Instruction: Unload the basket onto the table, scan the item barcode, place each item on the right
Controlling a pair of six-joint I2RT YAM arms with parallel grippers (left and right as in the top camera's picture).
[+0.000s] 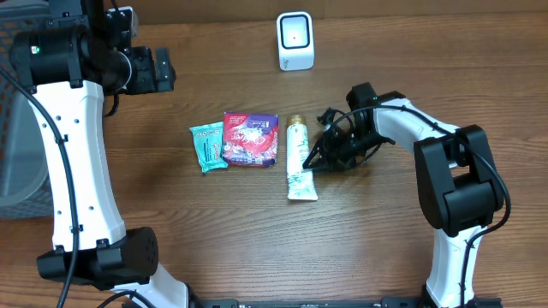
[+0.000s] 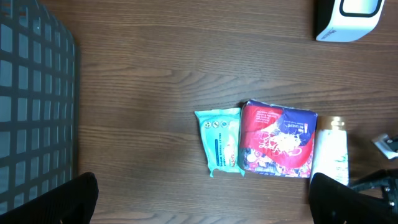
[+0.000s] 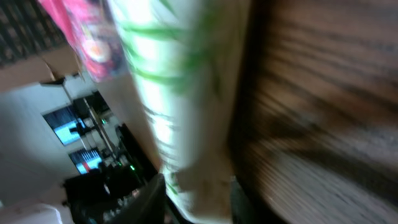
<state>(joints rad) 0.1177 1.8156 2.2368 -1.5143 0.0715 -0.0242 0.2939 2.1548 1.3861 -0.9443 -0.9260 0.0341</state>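
A white tube with green print and a gold cap (image 1: pixel 300 162) lies flat on the table, cap towards the back. My right gripper (image 1: pixel 319 156) is low against the tube's right side. In the blurred right wrist view the tube (image 3: pixel 180 93) runs down between the parted fingers of the right gripper (image 3: pixel 196 200). A white barcode scanner (image 1: pixel 295 40) stands at the back centre, also in the left wrist view (image 2: pixel 348 18). My left gripper (image 1: pixel 158 70) hangs high at the back left, wide open (image 2: pixel 202 205) with nothing between its fingers.
A teal packet (image 1: pixel 208 145) and a red and pink packet (image 1: pixel 251 139) lie side by side just left of the tube. A grey wire basket (image 1: pixel 13 171) stands at the table's left edge.
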